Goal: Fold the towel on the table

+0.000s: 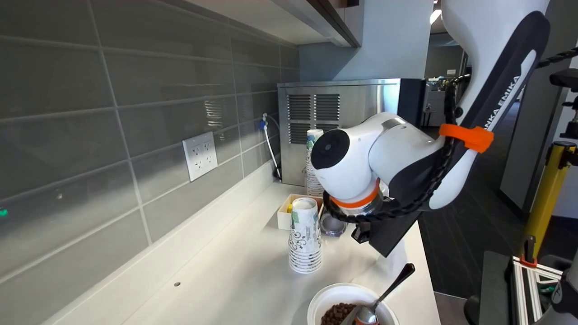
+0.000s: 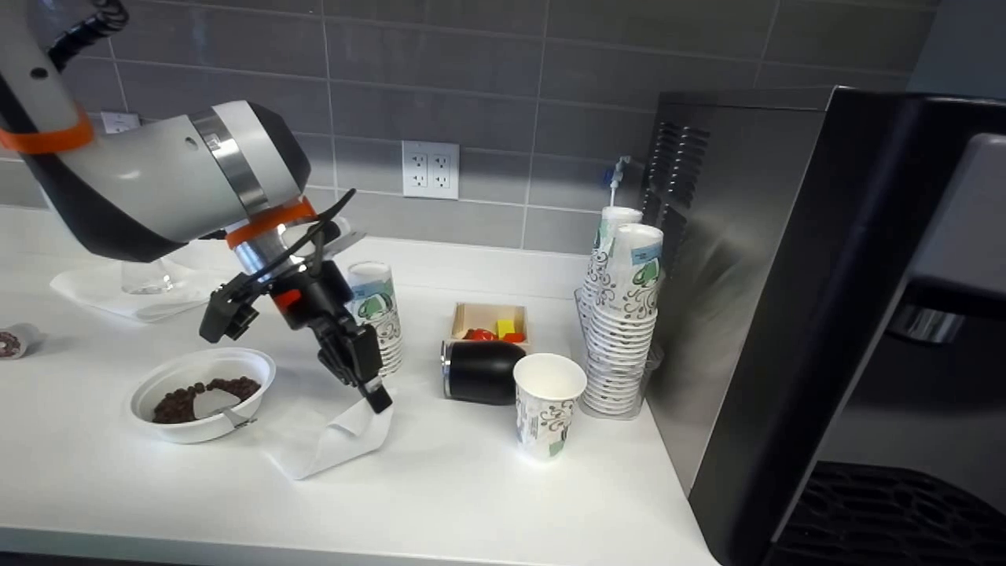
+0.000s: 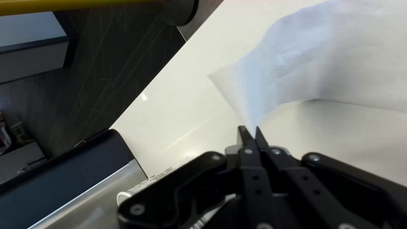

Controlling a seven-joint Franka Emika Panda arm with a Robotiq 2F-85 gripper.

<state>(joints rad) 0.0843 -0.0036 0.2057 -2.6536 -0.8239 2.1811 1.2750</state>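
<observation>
Tool (image 3: 250, 133) pinched together on one corner of the white paper towel (image 3: 286, 63), corner clear of worktop (image 2: 487, 503). Fold likely underway; next: carry corner across, lay flat, release.

kitchen area | tiled wall (image 1: 153, 128) | overhead cabinet (image 1: 289, 22) | stacked paper cups (image 2: 623, 338) | spouted dispenser (image 2: 802, 314)

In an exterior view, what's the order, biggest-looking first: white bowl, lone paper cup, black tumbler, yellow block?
White bowl, largest
Lone paper cup and black tumbler: too alike to rank
Yellow block, smallest
</observation>
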